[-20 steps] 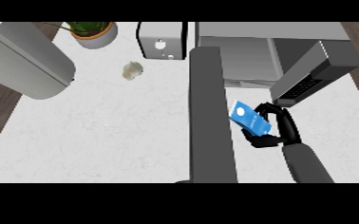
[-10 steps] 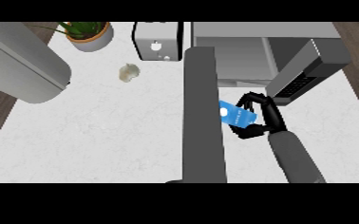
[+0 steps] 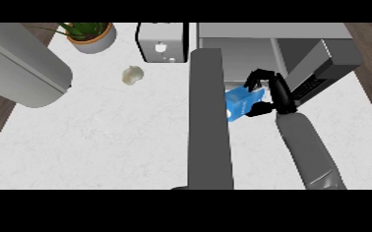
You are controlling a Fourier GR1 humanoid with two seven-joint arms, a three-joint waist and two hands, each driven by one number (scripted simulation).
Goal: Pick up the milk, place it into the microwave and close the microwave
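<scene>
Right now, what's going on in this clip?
The robot's right hand is curled round a blue milk carton and holds it just in front of the microwave, whose door stands open to the left. The carton is not yet inside. The left hand is out of view. On the white counter sit a potted plant, a toaster and a small pale object, all untouched.

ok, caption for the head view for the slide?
Right robot hand holds the blue milk carton in front of the open microwave; potted plant and toaster sit behind.
</scene>
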